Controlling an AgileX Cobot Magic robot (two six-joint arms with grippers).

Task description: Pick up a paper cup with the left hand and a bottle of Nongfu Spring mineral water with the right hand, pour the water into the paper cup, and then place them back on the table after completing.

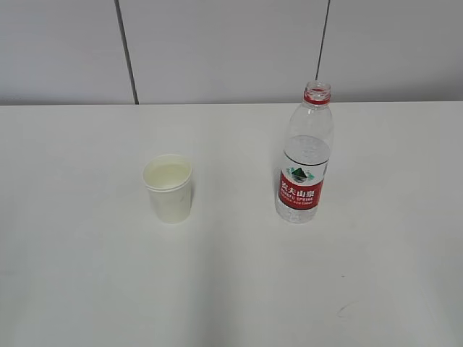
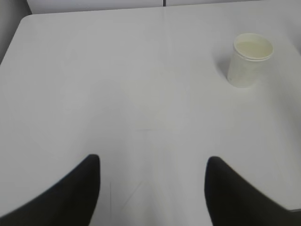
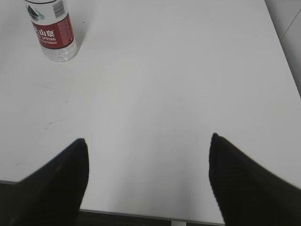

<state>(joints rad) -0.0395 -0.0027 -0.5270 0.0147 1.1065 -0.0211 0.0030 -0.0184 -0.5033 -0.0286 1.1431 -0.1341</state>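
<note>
**Cup and bottle stand on the table, both arms clear**

A white paper cup [image 1: 168,188] stands upright on the white table [image 1: 231,289], left of centre in the exterior view, with only its pale inner wall visible inside. To its right, well apart, a clear plastic water bottle [image 1: 305,155] stands upright with a red label and a red neck ring; its cap is off.

Neither arm shows in the exterior view. In the left wrist view the left hand [image 2: 153,188] has its jaws spread wide over bare table, holding nothing, with the cup far off at upper right. In the right wrist view the right hand [image 3: 148,181] likewise has its jaws wide apart and empty near the table's front edge, the bottle well away at upper left.
</note>
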